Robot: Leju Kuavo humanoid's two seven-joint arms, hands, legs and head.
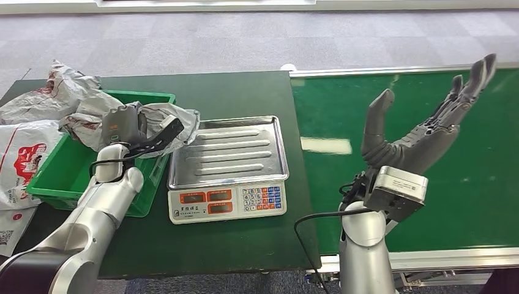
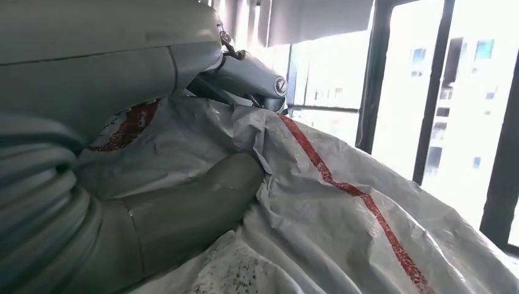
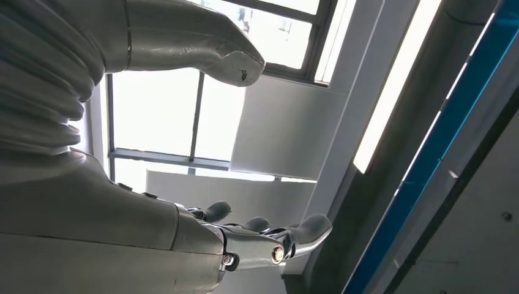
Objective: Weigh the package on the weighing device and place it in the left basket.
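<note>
White, red-striped package (image 2: 343,202), green basket (image 1: 46,184), silver scale tray (image 1: 227,153).

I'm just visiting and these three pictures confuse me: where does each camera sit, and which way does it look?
Head view: high on the robot, looking down at the scale, green basket and conveyor belt; both arms show.
Left wrist view: behind the left hand, which grips the package; windows beyond.
Right wrist view: behind the empty right hand, tilted up toward windows.
Shared: head and left wrist views both show the left hand holding the package.
</note>
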